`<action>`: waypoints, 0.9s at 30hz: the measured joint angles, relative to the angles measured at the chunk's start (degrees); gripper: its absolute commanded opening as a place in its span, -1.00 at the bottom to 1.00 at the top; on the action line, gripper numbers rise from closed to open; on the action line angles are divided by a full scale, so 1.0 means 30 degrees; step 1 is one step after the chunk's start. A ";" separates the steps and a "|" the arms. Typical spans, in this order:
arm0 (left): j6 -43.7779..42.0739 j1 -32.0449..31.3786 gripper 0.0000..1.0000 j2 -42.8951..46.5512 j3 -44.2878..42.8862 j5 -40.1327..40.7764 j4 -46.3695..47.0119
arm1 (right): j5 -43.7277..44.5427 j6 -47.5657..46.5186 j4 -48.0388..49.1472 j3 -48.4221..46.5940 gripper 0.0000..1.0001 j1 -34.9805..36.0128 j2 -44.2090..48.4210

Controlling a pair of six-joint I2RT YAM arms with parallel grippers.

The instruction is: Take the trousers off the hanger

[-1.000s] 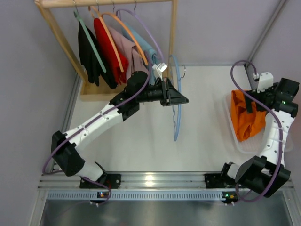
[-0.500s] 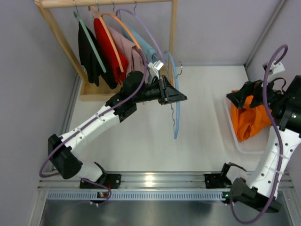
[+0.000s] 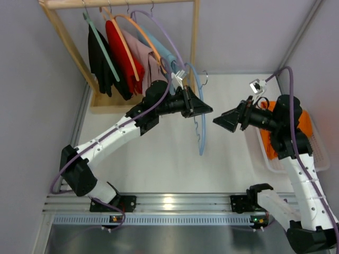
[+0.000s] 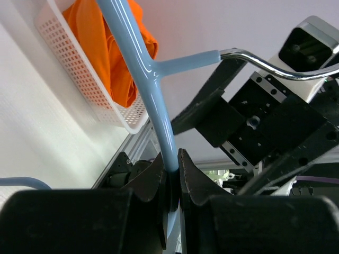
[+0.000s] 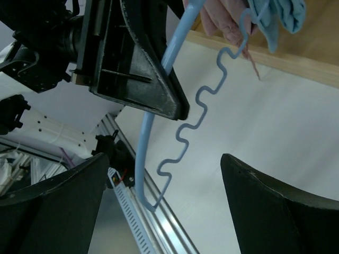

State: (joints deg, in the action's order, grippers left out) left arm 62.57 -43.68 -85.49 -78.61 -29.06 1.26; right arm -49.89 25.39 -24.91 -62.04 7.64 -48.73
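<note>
The light-blue hanger (image 3: 200,129) hangs bare above the table, its silver hook (image 3: 204,79) at the far end. My left gripper (image 3: 205,110) is shut on its upper arm; the left wrist view shows the jaws (image 4: 170,170) pinching the blue bar (image 4: 142,63). The orange trousers (image 3: 266,148) lie bunched in a white basket (image 3: 319,154) at the right, partly hidden by my right arm; they also show in the left wrist view (image 4: 114,58). My right gripper (image 3: 220,120) is open and empty, pointing left at the hanger (image 5: 153,121) from a short distance, its jaws (image 5: 164,185) wide apart.
A wooden rack (image 3: 196,32) at the far left holds black, red, pink and light-blue garments on mint, orange and lavender hangers. The pink and blue garments (image 5: 275,16) hang just behind the hanger. An aluminium rail (image 3: 175,203) runs along the near edge.
My right gripper rose from the basket, leaving the trousers there, and swung left towards the hanger with its jaws open. My left gripper kept the hanger in nearly the same place.
</note>
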 measured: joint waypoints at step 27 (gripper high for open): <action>0.0095 -0.0197 -0.65 -0.1362 -0.1530 0.0612 0.0262 | 0.4816 0.1559 0.1413 0.1515 -1.00 0.6353 -0.1064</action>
State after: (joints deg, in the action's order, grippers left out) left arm 62.85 -44.27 -89.58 -83.20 -27.22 2.04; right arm -35.44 30.06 -20.67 -57.49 26.70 -51.92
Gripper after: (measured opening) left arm 0.134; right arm 0.074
